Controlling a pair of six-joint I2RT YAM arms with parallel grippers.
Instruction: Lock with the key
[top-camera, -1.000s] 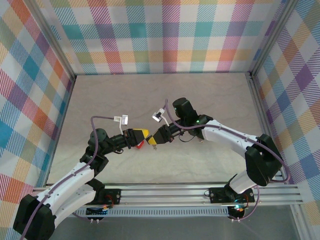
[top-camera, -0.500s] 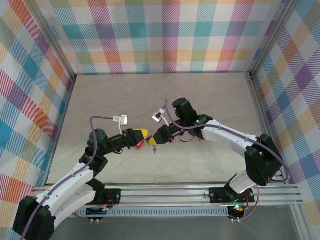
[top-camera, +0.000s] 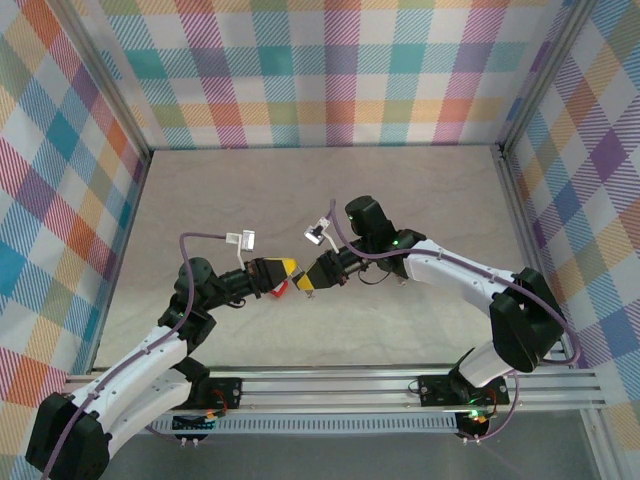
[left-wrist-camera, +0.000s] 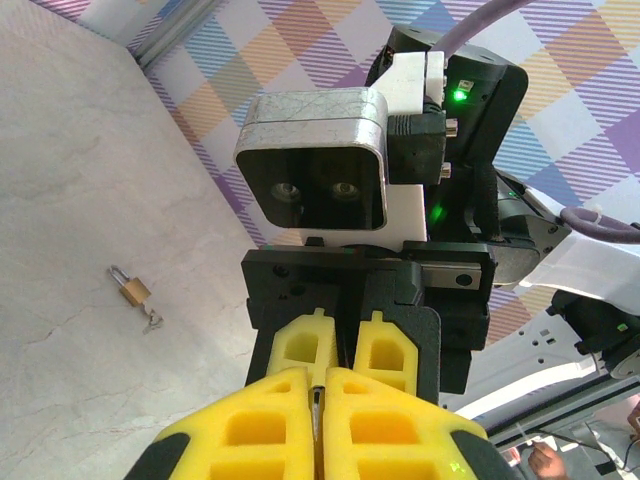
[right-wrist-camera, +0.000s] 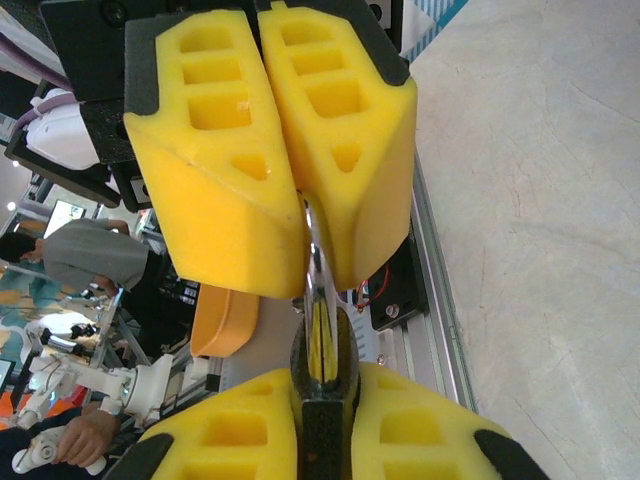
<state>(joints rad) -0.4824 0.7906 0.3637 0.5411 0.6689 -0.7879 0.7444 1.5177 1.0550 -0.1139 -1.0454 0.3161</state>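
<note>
Small silver metal key (right-wrist-camera: 314, 275), right wrist view: the right gripper (right-wrist-camera: 322, 410) is clamped narrow on one end. The left gripper (right-wrist-camera: 312, 240) comes in nose-to-nose from the top, yellow foam pads squeezed on the other end, the key's holed part spanning the gap. Reads as a hand-over or regrasp so one end sticks out free for the lock; that's my guess. Left wrist view: the left gripper's pads are pressed together on a thin metal sliver, right gripper directly opposite. A small brass padlock (left-wrist-camera: 131, 289) lies on the pale stone-look surface (left-wrist-camera: 70, 180), well apart from both grippers, untouched. A tiny metal bit (left-wrist-camera: 152, 320) sits just beside it, too small to identify. Top view: both grippers meet over the surface's middle, arms bowed inward, key carried in the air.
</note>
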